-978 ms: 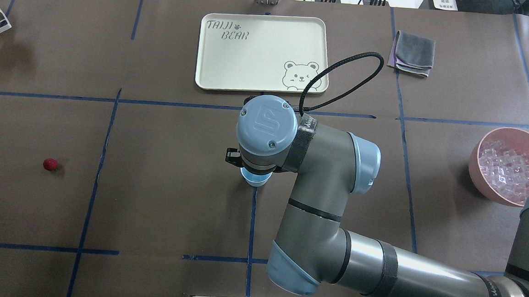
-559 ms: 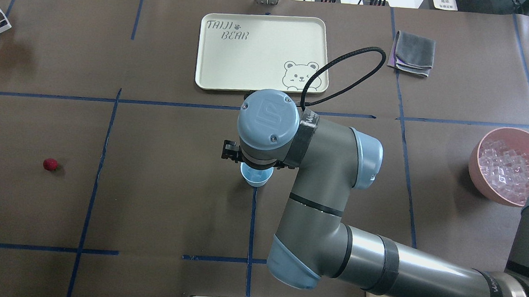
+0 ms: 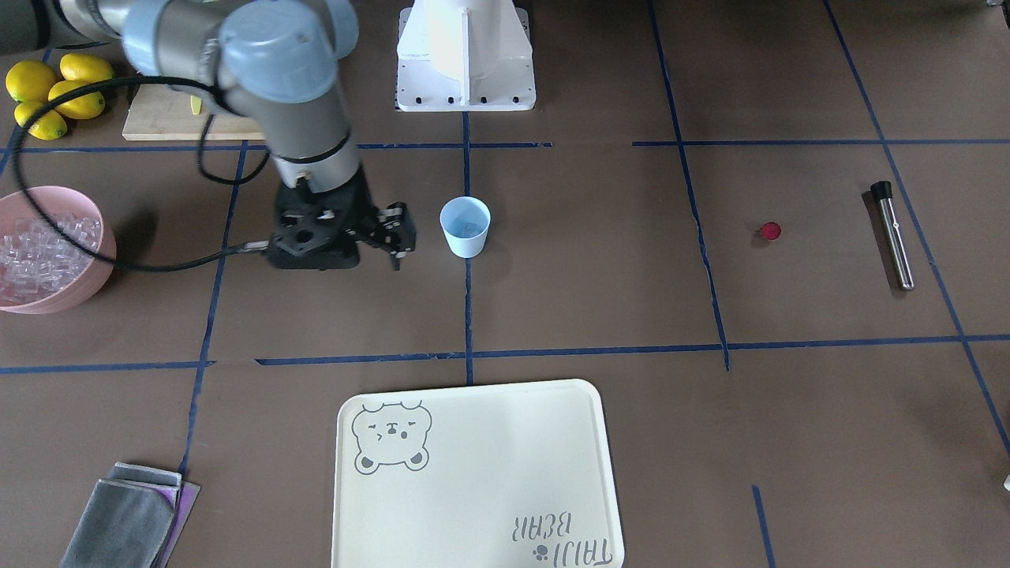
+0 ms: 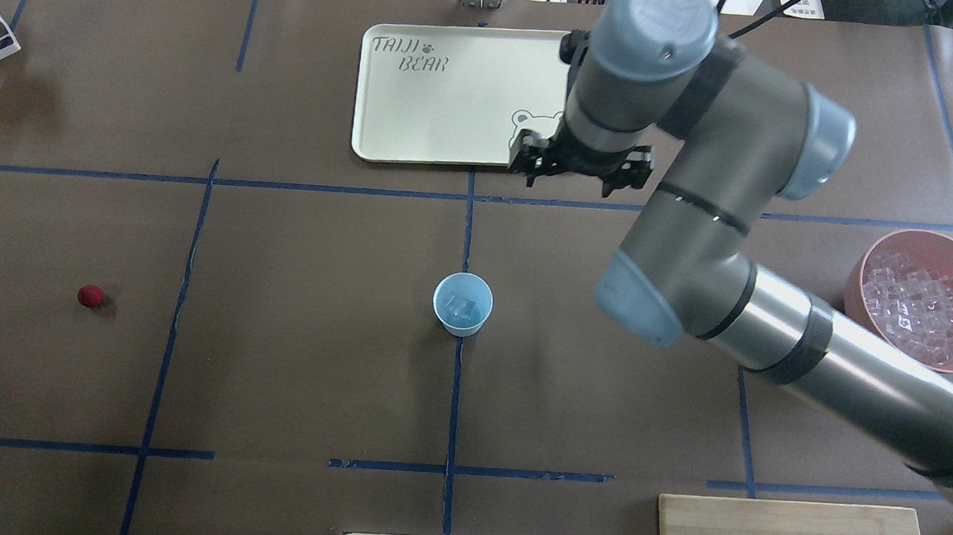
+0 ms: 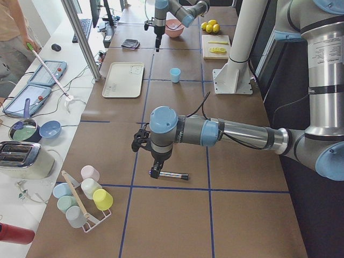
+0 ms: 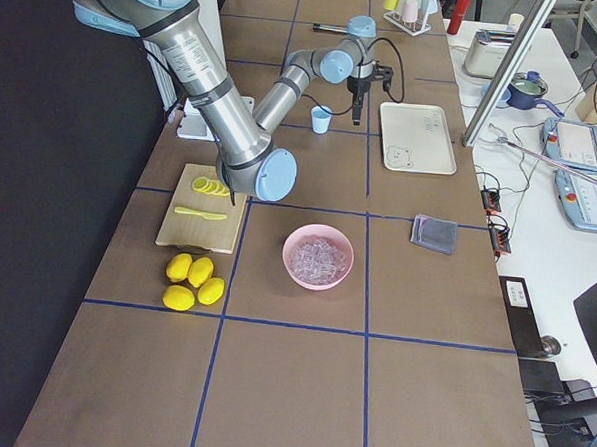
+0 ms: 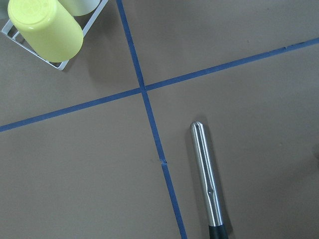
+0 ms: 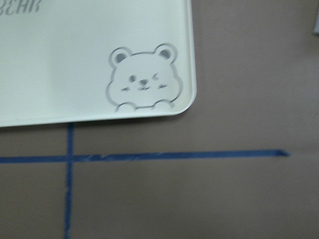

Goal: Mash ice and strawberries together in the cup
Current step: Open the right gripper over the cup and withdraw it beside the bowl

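Note:
The light blue cup (image 4: 462,304) stands upright at the table's middle, with one clear ice piece (image 4: 463,306) inside; it also shows in the front view (image 3: 465,227). More ice (image 4: 921,307) fills the pink bowl (image 4: 862,316) at the right. The red strawberry (image 4: 91,296) lies alone on the mat far left. My right gripper (image 3: 401,235) hangs open and empty, raised, off to the cup's side. My left gripper (image 5: 160,163) hovers over a metal muddler (image 7: 207,179); I cannot tell if it is open or shut.
A cream bear tray (image 4: 386,130) lies beyond the cup. A grey cloth (image 4: 748,94) is just right of the tray. A cutting board (image 4: 866,531) with lemon slices and whole lemons (image 3: 51,91) sit near the right base. A rack of cups (image 5: 86,199) stands far left.
My right arm has risen and swung away from over the cup, toward the tray corner. The cup's mouth is now uncovered and shows an ice piece inside.

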### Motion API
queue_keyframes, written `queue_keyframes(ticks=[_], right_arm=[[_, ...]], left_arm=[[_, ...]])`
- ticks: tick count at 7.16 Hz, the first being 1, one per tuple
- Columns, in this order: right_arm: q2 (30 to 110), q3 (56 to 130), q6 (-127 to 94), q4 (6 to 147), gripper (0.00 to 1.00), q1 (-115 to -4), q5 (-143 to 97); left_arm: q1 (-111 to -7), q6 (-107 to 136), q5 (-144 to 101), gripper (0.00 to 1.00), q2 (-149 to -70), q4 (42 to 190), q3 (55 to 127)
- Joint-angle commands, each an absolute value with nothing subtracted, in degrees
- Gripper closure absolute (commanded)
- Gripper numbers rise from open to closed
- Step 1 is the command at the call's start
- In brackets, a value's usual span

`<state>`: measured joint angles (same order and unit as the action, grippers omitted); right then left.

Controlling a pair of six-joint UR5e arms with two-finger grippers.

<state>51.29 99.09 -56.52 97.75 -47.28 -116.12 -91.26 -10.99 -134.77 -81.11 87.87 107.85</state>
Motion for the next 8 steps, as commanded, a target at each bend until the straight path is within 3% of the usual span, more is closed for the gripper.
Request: queue_keyframes(ticks=[1, 5, 8], right_arm=[[62.88, 101.51, -30.45, 97.73, 0.01, -62.77, -125.99], [85.46, 101.08, 10.99, 97.39, 0.01, -83.62, -129.62], [98.94, 101.51, 13.18, 97.03, 0.01, -91.58, -129.37]], left_arm=[[-91.32, -10.9, -135.17, 0.0, -81.73, 88.85, 108.02], [-90.97, -10.9, -135.35, 0.0, -86.48, 91.05, 107.4], [-88.52, -5.73, -141.48, 0.0, -87.8, 94.98, 108.63]])
